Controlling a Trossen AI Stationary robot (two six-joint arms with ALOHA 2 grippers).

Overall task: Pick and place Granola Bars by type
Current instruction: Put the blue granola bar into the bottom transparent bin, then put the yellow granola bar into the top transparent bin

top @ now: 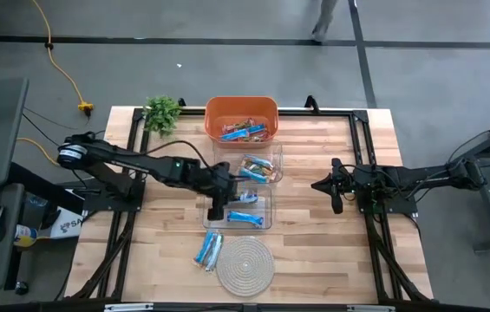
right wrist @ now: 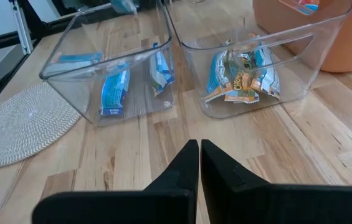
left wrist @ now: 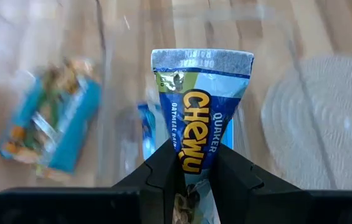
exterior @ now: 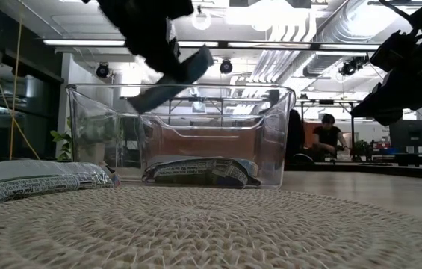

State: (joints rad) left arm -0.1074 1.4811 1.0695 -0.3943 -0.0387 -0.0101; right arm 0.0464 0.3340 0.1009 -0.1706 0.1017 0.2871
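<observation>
My left gripper [left wrist: 195, 177] is shut on a light blue granola bar [left wrist: 200, 106]. In the low view that bar [exterior: 173, 78] hangs above the near clear bin [exterior: 181, 134], where other blue bars [exterior: 203, 172] lie flat on the floor. The far clear bin [top: 260, 166] holds multicoloured bars. More bars sit in an orange bin [top: 240, 130]. Two blue bars [top: 208, 250] lie flat on the table beside the woven coaster [top: 246, 264]. My right gripper [right wrist: 199, 155] waits shut at the table's right side, holding nothing. My left gripper pinches the bar's lower half [left wrist: 194, 158] between its two fingers, which press in the wrapper's long edges so that it narrows there. The fingers slant down from the table's left and cross the bar. The bar juts out past them, its crimped end [left wrist: 202, 62] free, tilted and clear of the bin.
A small green plant [top: 162, 113] stands at the far left corner of the wooden table [top: 331, 260]. The coaster lies at the near edge, in front of the clear bins. A dark frame rail [top: 362, 147] runs along the table's right part.
</observation>
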